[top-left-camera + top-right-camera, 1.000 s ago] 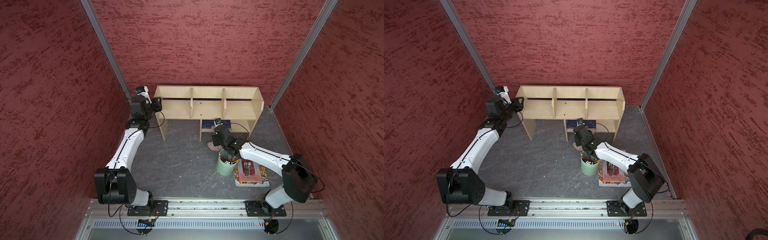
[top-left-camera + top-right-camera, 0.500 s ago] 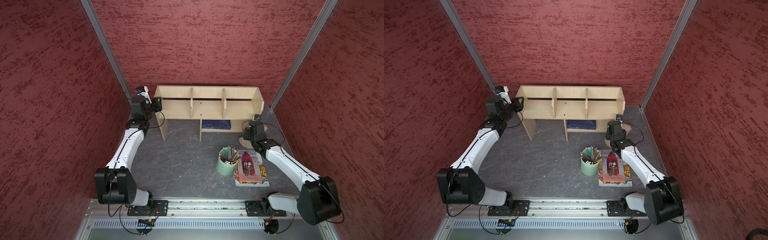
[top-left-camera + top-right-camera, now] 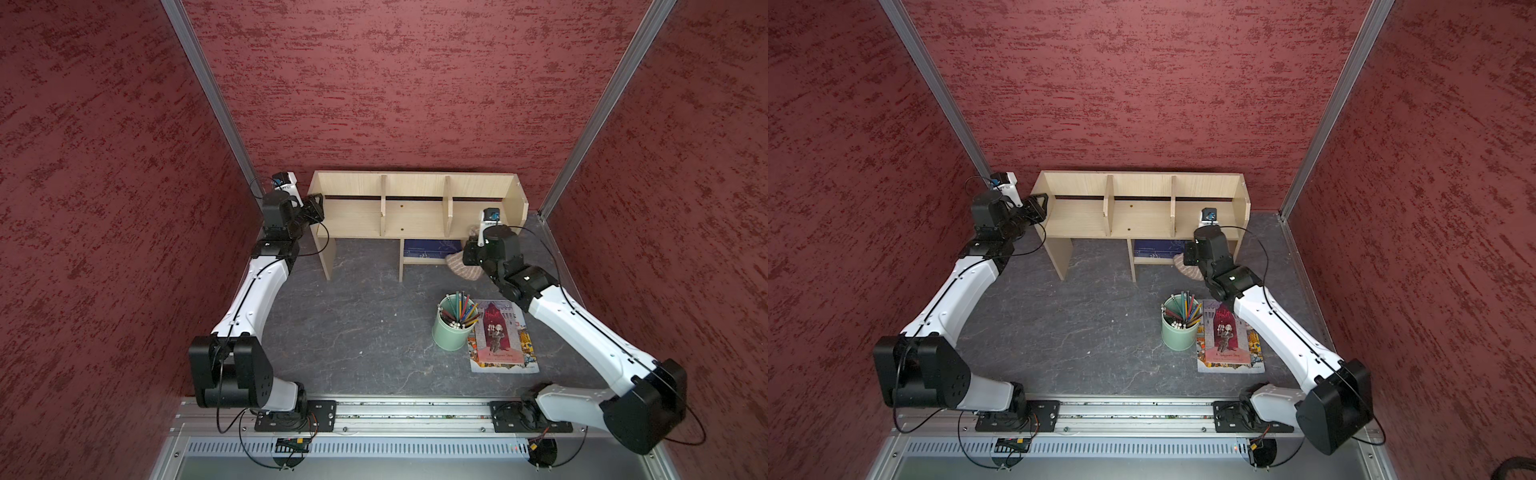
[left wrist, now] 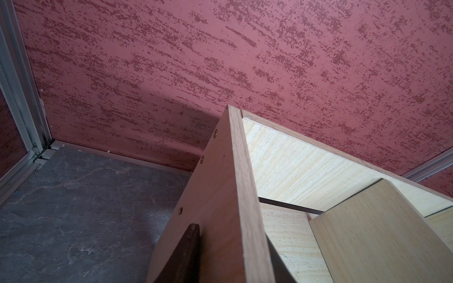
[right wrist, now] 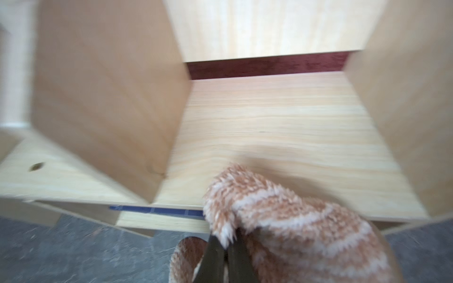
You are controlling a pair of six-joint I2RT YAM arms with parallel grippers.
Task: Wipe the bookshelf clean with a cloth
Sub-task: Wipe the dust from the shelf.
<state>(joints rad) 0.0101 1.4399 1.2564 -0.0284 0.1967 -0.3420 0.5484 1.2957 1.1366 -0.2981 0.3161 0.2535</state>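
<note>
The light wood bookshelf (image 3: pixel 415 216) (image 3: pixel 1142 216) stands against the back wall. My left gripper (image 3: pixel 313 208) (image 3: pixel 1040 205) is closed on its left end panel (image 4: pixel 220 196): one dark finger (image 4: pixel 190 250) lies on the panel's outer face, the other is hidden behind it. My right gripper (image 5: pixel 226 247) is shut on the tan striped cloth (image 5: pixel 282 220) (image 3: pixel 461 266) (image 3: pixel 1187 268) at the front edge of the rightmost top compartment (image 5: pixel 282 122). The cloth hangs down in front of the shelf. In both top views the right wrist hides those fingers.
A green cup of coloured pencils (image 3: pixel 453 328) stands on the grey floor, with a colourful magazine (image 3: pixel 500 336) beside it. A dark blue book (image 3: pixel 432 247) lies on the small lower shelf. Red walls close in the back and both sides.
My right arm has swung with the cloth from in front of the lower shelf to the shelf's right end, then up to the right compartment's front edge. The left arm has not moved.
</note>
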